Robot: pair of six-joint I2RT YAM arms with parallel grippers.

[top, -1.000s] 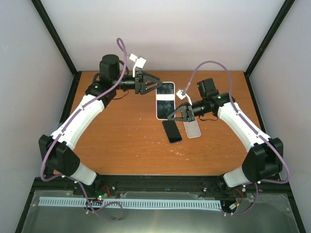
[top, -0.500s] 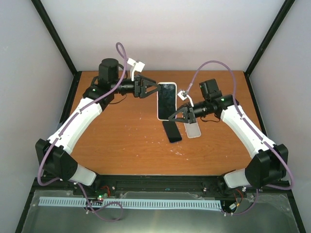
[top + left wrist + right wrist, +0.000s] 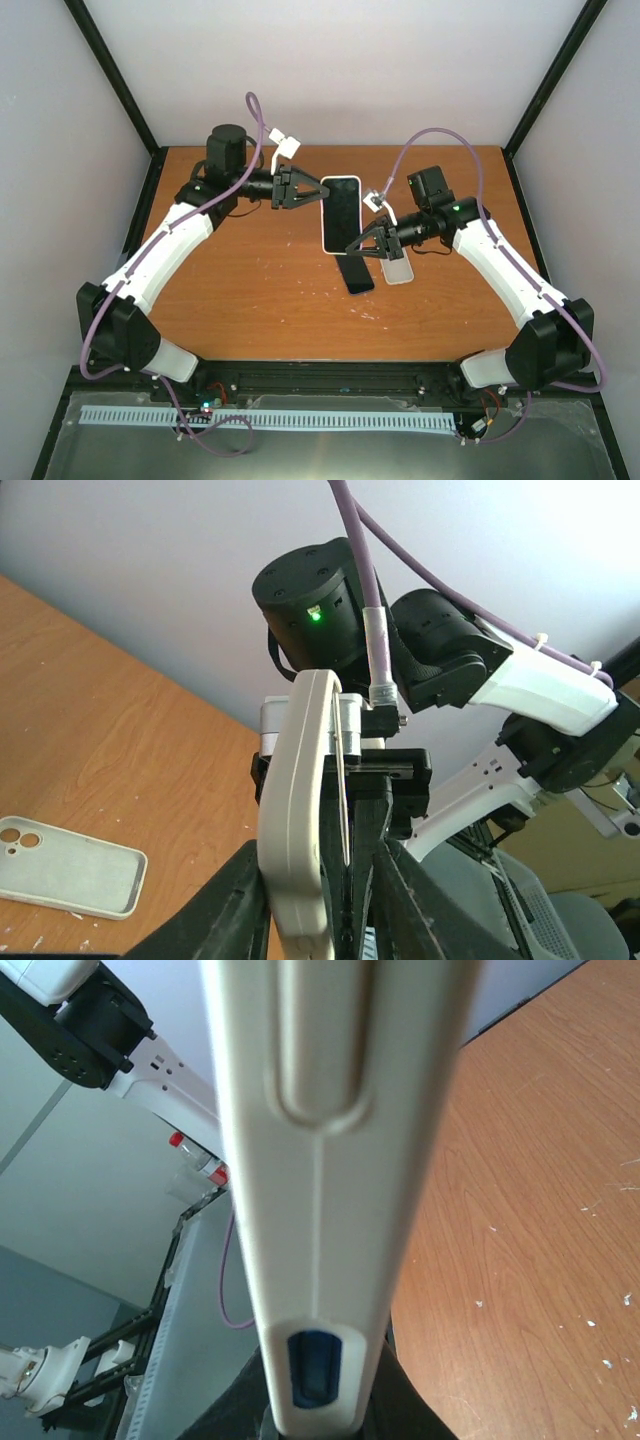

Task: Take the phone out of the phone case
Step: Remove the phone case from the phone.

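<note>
A phone in a white case (image 3: 341,213) is held up off the table, its dark screen showing from above. My left gripper (image 3: 320,192) is closing on its far left edge. My right gripper (image 3: 352,247) is shut on its near end. In the left wrist view the white case edge (image 3: 298,810) and the dark phone body stand on edge between my black fingers (image 3: 412,905). In the right wrist view the case's side (image 3: 335,1140) fills the middle, with a blue-lined cutout (image 3: 313,1368) low down, close to my gripper (image 3: 320,1410).
A bare black phone (image 3: 354,273) and an empty pale case (image 3: 398,268) lie on the wooden table (image 3: 250,280) under the right gripper. The empty case also shows in the left wrist view (image 3: 65,868). Black frame posts stand at the table's sides.
The cased phone has tilted, its screen going from glare-white to dark. The left gripper has shifted slightly toward the near side at its edge, and the right gripper has moved slightly with its near end.
</note>
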